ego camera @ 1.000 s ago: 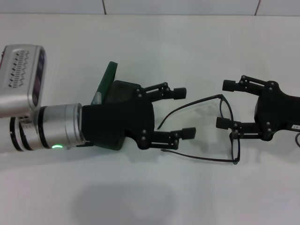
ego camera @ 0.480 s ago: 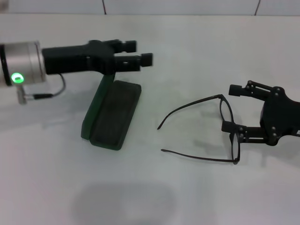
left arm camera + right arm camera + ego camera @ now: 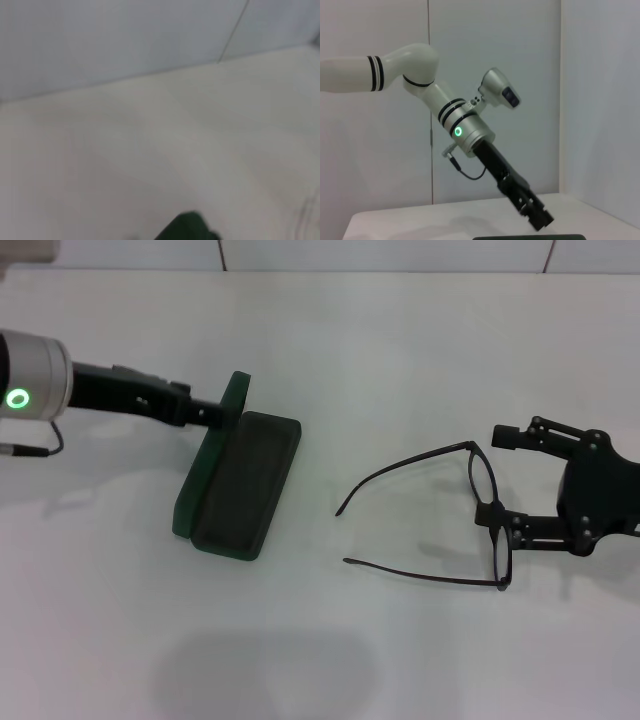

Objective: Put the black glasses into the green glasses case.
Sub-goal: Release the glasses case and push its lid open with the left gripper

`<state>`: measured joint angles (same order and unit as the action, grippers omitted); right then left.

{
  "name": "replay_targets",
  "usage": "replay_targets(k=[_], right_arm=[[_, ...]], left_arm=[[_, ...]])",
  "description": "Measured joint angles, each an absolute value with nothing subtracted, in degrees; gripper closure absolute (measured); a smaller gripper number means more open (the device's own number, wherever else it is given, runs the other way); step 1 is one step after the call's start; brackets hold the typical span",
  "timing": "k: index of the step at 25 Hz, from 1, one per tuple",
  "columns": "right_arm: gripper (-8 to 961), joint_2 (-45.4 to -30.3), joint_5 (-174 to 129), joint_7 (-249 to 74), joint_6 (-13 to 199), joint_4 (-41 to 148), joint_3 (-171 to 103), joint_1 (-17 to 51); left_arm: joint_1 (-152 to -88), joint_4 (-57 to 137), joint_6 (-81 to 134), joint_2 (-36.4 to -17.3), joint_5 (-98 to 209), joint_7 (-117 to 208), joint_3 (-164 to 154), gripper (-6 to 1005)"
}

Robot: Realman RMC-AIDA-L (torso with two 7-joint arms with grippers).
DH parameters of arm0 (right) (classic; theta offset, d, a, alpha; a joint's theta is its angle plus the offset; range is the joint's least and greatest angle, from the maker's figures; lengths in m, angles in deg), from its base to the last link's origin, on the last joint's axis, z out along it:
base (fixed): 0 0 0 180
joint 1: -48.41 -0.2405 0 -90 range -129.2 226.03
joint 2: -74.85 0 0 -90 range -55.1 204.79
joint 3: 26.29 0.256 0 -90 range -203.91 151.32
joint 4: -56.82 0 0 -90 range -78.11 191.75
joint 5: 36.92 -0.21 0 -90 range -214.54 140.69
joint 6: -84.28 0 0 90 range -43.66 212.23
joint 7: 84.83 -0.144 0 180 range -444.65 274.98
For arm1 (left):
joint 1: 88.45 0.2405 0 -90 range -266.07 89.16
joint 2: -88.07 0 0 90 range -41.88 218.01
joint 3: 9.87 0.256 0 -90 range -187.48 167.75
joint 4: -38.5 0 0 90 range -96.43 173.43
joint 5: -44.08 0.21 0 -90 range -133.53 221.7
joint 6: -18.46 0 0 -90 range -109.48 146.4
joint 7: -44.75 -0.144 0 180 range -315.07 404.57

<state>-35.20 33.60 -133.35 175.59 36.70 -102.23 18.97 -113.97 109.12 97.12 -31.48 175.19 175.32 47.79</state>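
Clearly light and fragile, the black glasses (image 3: 470,515) suit a bridge pinch; the right gripper (image 3: 497,476), fingers spread, hovers above them; the left gripper (image 3: 205,415), fingers unreadable, is above the open green glasses case (image 3: 238,485) lid.

Green glasses case (image 3: 238,484) dark green, darker lining; black glasses (image 3: 470,520) thin black; surface (image 3: 400,350) white; my arms white, black-banded.
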Motion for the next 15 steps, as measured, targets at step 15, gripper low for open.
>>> replay_targets(k=[15], right_arm=[[96,-35.28,33.9,-133.2,175.5,36.7,-102.2,18.9]], left_arm=[[-115.0,109.9,95.4,-31.57,184.1,183.8,57.0,283]])
